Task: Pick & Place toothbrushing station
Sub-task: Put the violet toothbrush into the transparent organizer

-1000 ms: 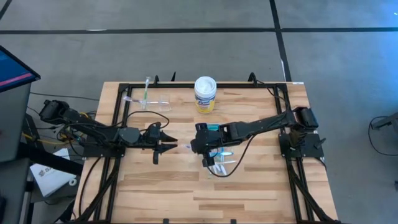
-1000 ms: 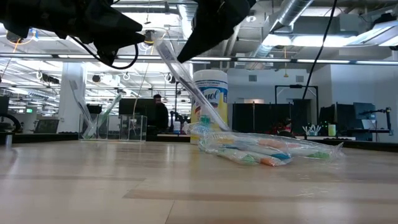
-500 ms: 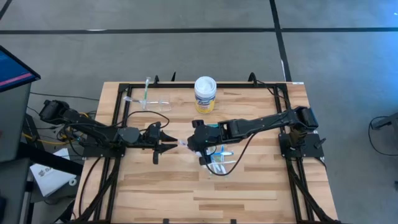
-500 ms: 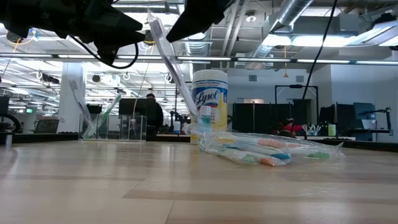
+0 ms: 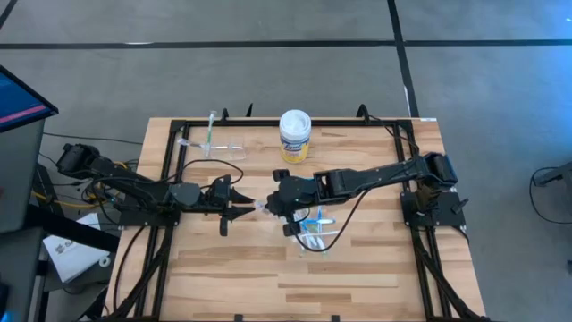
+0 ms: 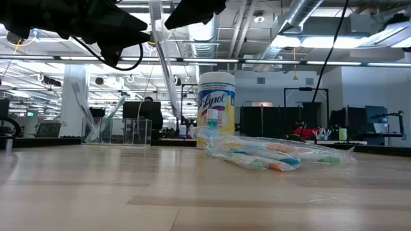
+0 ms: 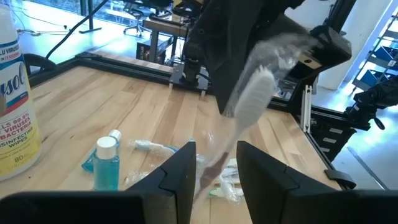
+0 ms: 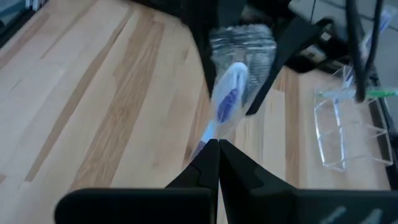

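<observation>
The right gripper (image 5: 268, 205) hangs above the middle of the wooden counter (image 5: 375, 268), in front of the yellow-labelled wipes tub (image 5: 295, 135), its fingers (image 8: 205, 163) pinched together on the handle of a wrapped white-and-blue toothbrush (image 8: 225, 99). In the low view that toothbrush (image 6: 163, 58) hangs clear of the counter, slightly tilted, just beside the tub on the side toward the clear cup. The left gripper (image 5: 249, 207) faces the right gripper head-on at the same level, on the side away from the tub's right, its two fingers (image 7: 180, 177) held partly apart with the toothbrush's wrapped head (image 7: 254, 99) just beyond and between them; whether the fingers touch it cannot be told. On the counter in front of the tub and slightly to its right lies a loose pile of more separately wrapped toothbrushes with coloured handles (image 5: 315, 228), directly below the right arm. A small teal bottle with a white cap (image 7: 107, 163) stands near the tub, between it and the pile. The clear cup (image 5: 223, 148) sits well to the left of the tub near the counter's far edge, with a green-and-white toothbrush (image 5: 211, 127) standing in it.
</observation>
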